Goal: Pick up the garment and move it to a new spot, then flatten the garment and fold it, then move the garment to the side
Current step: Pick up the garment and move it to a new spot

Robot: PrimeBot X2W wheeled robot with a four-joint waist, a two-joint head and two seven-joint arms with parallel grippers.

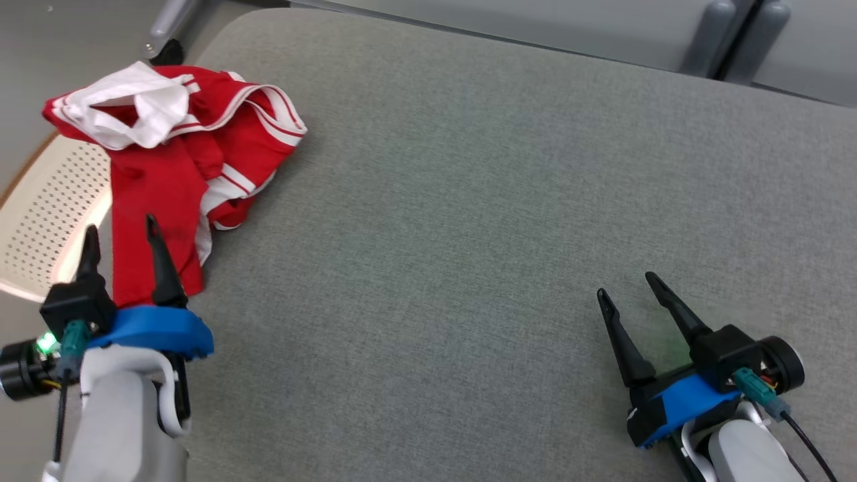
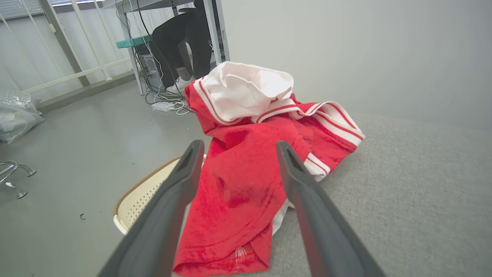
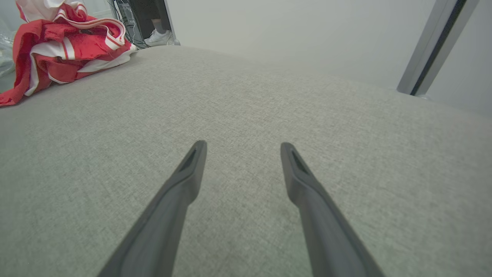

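The garment (image 1: pixel 174 154) is a crumpled red piece with white stripes and a white inner part, lying at the left edge of the grey cushioned surface (image 1: pixel 502 221). Its lower end hangs toward my left gripper (image 1: pixel 120 227), which stands open just in front of it with the red cloth showing between the fingers, apart from them. In the left wrist view the garment (image 2: pixel 246 154) lies straight ahead of the open left gripper (image 2: pixel 238 144). My right gripper (image 1: pixel 626 281) is open over bare surface at the lower right; the right wrist view has the garment (image 3: pixel 61 50) far off at the upper left.
A cream perforated basket sits beside the surface's left edge, below the garment. In the left wrist view a person's legs (image 2: pixel 180 42) stand by a desk with cables on the floor. Grey posts (image 1: pixel 736 40) rise behind the surface.
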